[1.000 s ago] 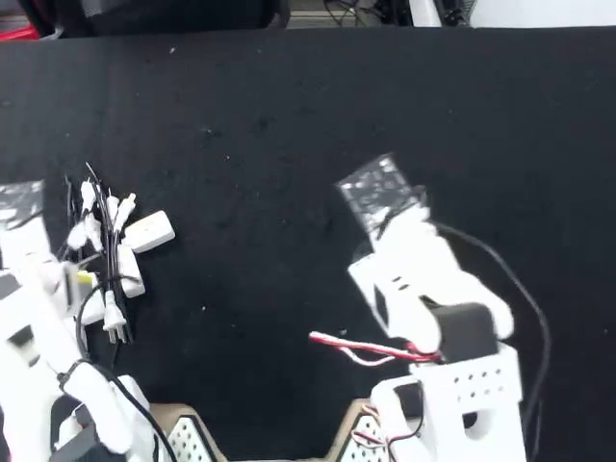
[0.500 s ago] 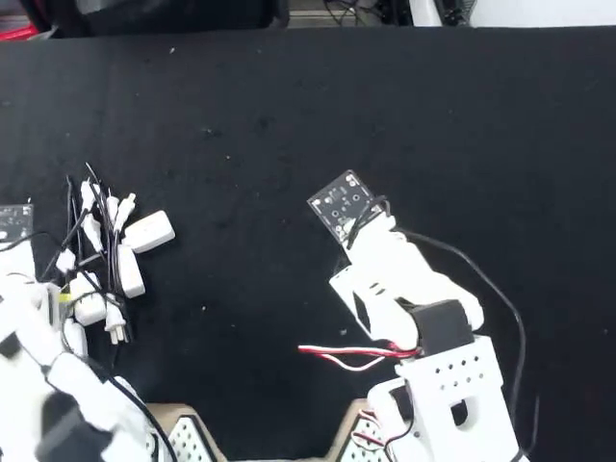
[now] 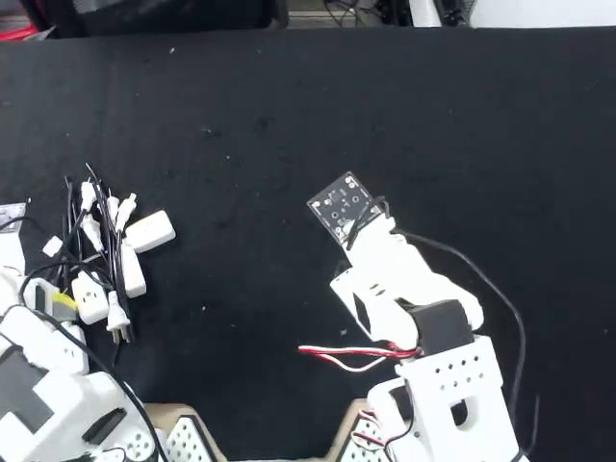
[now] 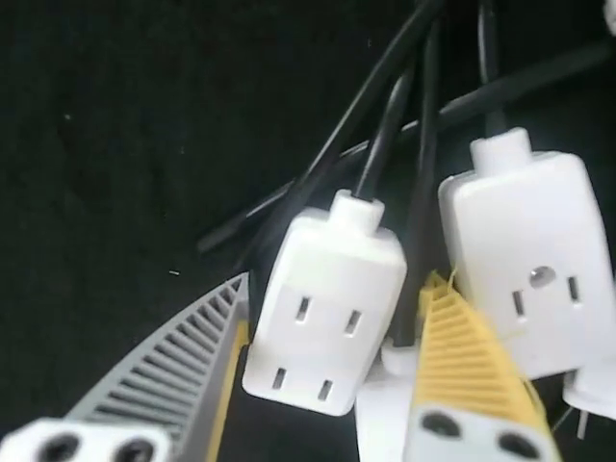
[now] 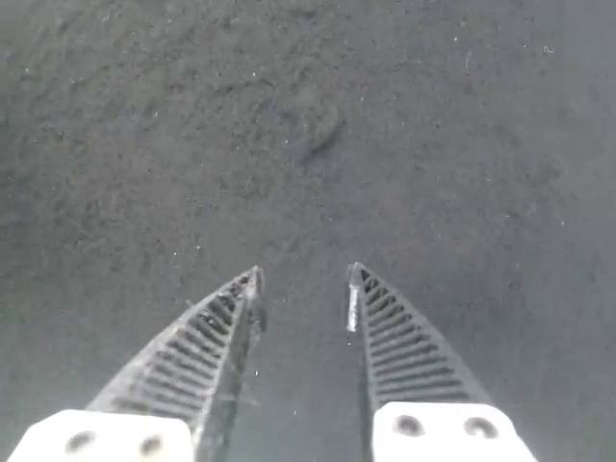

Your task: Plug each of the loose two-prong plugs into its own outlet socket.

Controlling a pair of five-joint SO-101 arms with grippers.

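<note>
Now, the black table (image 3: 385, 106) runs right across the high view, and all the business sits at its left edge: the bundle of black cords (image 3: 101, 241), with white plugs and sockets bunched in the middle left of the frame. The right arm (image 3: 414, 298) stands at lower centre, well apart from that bundle. The right gripper (image 5: 303, 279) hangs with its jaws apart over bare table, nothing between them.

The left arm (image 3: 48, 385), down in the lower left corner, is plainly the nearer one. The left gripper (image 4: 337, 279) is spread too, and the white outlet socket (image 4: 322, 303) lies right between the grey finger (image 4: 183, 356) and the yellow finger (image 4: 462, 366). Its slotted face is turned to the wrist camera and its cord end points away from the gripper's base. So the socket's long axis runs along the fingers, not across them, and a squeeze would take it by its long sides, I'd judge. The grey finger looks to touch it, but a dark cord shows in the gap on the yellow side, so it isn't clamped. A loose two-prong plug (image 3: 116, 322) lies just beside the socket, prongs toward the bottom of the high frame.
</note>
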